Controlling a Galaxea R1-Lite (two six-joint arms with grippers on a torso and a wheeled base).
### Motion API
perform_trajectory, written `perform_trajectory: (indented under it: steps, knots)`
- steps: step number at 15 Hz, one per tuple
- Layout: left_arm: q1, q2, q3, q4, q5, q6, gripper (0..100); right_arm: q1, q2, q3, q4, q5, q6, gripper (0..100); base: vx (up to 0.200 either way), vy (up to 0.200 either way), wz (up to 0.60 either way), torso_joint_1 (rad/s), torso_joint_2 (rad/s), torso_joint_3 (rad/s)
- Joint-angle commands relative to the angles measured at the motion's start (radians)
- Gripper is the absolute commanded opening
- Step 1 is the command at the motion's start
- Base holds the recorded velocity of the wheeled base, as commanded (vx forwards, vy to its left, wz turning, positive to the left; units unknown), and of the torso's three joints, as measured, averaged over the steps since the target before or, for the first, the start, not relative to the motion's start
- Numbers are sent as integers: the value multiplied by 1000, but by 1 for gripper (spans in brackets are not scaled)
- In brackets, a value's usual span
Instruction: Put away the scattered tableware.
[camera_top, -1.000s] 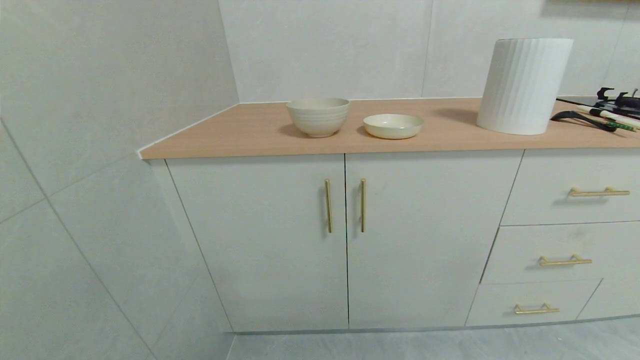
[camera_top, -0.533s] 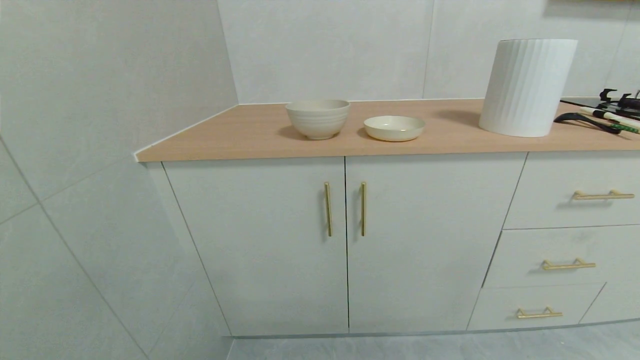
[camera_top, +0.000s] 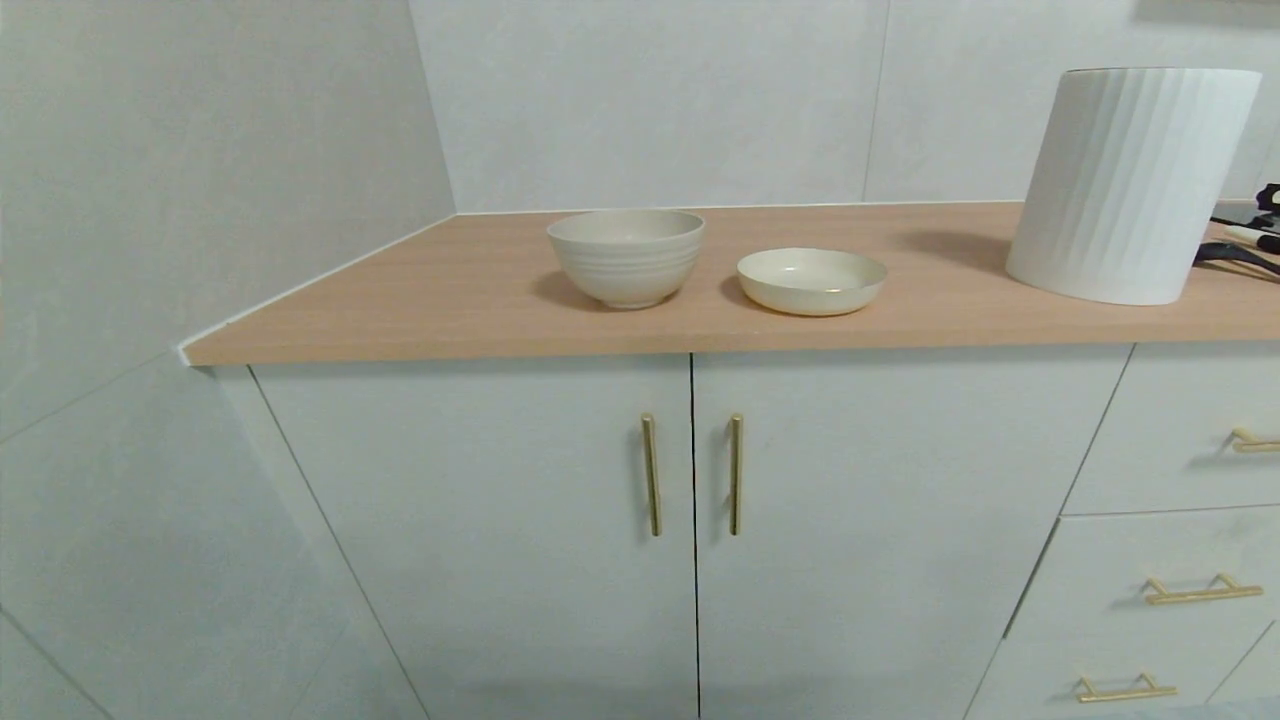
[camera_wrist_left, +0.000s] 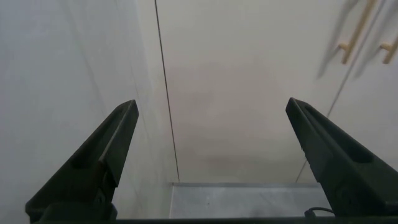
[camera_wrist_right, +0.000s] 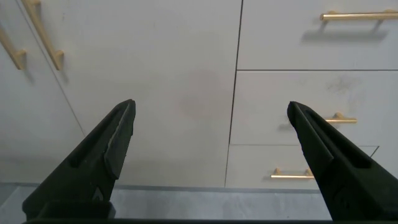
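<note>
A deep beige ribbed bowl (camera_top: 626, 255) stands on the wooden countertop (camera_top: 450, 290), and a shallow cream dish (camera_top: 811, 280) sits just to its right. My left gripper (camera_wrist_left: 211, 134) hangs low in front of the left cabinet door (camera_wrist_left: 236, 93), open with nothing between its fingers. My right gripper (camera_wrist_right: 211, 130) is also open and empty, low before the right cabinet door (camera_wrist_right: 149, 81) and the drawers (camera_wrist_right: 311, 106).
A tall white ribbed cylinder (camera_top: 1130, 185) stands at the counter's right, with dark utensils (camera_top: 1235, 252) beyond it. Two cabinet doors with gold handles (camera_top: 651, 489) (camera_top: 736, 488) sit below the bowls; drawers (camera_top: 1190, 520) are to the right. A tiled wall (camera_top: 150, 200) closes the left side.
The whole head view has shifted: the cabinet and counter now appear larger and closer, so the camera has moved toward them. The bowl and dish keep their places on the counter.
</note>
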Motion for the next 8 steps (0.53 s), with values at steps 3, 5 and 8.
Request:
perform_trajectory:
  steps: [3,5,8]
  knots:
    - [0,0,0,0,0,0,100,-1,0,0,1,2,-3,100,0,0,0,0,0,0]
    - [0,0,0,0,0,0,100,0,0,0,1,2,-3,100,0,0,0,0,0,0]
    - [0,0,0,0,0,0,100,-1,0,0,1,2,-3,100,0,0,0,0,0,0]
